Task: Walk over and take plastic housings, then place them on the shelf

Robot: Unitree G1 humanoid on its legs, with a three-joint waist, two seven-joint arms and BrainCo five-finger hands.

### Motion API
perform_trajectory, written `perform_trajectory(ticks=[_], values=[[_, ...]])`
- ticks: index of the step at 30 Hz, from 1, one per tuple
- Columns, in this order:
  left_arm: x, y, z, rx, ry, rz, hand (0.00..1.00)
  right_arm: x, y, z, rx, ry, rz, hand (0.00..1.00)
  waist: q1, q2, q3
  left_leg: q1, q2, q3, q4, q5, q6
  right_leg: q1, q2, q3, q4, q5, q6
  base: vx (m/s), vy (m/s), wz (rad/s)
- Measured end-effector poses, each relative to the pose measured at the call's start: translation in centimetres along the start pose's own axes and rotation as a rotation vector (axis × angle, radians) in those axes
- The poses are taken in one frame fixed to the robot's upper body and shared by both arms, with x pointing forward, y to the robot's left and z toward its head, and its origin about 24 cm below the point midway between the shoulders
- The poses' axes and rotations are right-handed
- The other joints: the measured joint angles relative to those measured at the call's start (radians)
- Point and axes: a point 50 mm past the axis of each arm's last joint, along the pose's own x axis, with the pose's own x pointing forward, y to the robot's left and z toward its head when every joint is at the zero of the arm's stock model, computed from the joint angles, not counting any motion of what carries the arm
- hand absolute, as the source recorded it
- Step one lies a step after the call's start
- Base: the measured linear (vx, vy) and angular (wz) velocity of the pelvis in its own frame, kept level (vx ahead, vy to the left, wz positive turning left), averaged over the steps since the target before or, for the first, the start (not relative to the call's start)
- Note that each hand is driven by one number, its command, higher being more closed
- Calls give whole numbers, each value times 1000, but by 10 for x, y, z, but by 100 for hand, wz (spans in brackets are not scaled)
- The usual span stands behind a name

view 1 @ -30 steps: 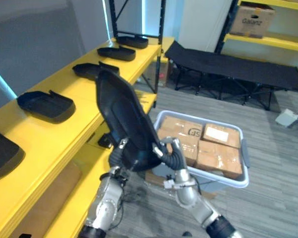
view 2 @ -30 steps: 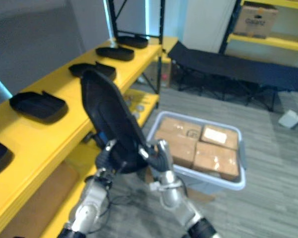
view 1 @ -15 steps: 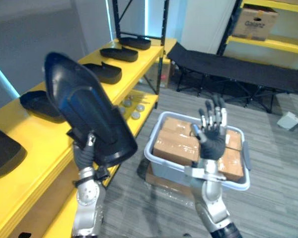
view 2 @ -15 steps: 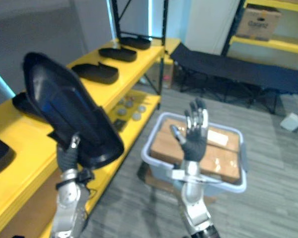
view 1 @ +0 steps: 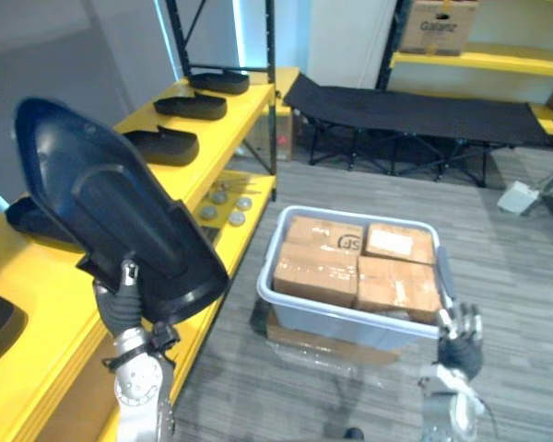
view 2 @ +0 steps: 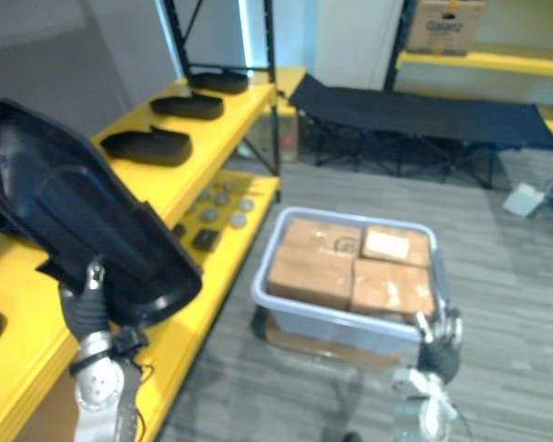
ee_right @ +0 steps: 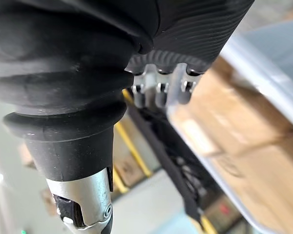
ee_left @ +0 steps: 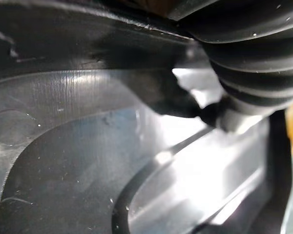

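Observation:
A large black plastic housing (view 1: 111,221) stands nearly upright above the front of the yellow shelf (view 1: 46,272), its hollow side facing me. My left hand (view 1: 122,299) grips its lower edge from beneath, with the thumb clamped on the rim. The left wrist view has the housing's glossy inner face (ee_left: 88,161) right against the hand. Off to the lower right my right hand (view 1: 461,339) hangs low beside the grey bin, its fingers straight and empty. Several more black housings (view 1: 161,145) lie in a row along the shelf top.
A grey plastic bin (view 1: 350,322) packed with cardboard boxes (view 1: 318,272) stands on the floor at centre. Small round parts (view 1: 226,198) lie on the lower shelf level. A black folding cot (view 1: 415,101) and another yellow rack with a carton (view 1: 433,26) stand behind.
My right hand let go of the housing, rose open in front of the bin, then dropped low to the right. My left hand alone swung the housing up and leftward over the shelf.

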Motion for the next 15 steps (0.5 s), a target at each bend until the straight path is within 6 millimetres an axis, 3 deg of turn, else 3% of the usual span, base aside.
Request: perform_trajectory(ticks=[6,8,11,15], values=[[9,17,30,29,-155,128,100,19,57,-11,-33,17,252,0,45,2,2,-39,-14,-67,4,4,4,18,-12,-70,0,-4,8,-4,34,34],[10,28,39,58,-201,188,100,23,88,-18,-124,34,385,0,91,1,3,-53,-27,-138,4,16,6,46,-18,-134,9,0,15,53,49,81],[6,45,43,108,-223,293,100,25,119,-27,-182,53,505,0,147,-1,5,-67,-42,-216,6,20,9,93,-22,-225,9,0,15,46,58,80],[-9,79,45,202,-202,425,100,24,133,-34,-245,51,558,0,209,-15,9,-78,-65,-290,6,24,15,139,-31,-290,9,0,15,30,70,65]])
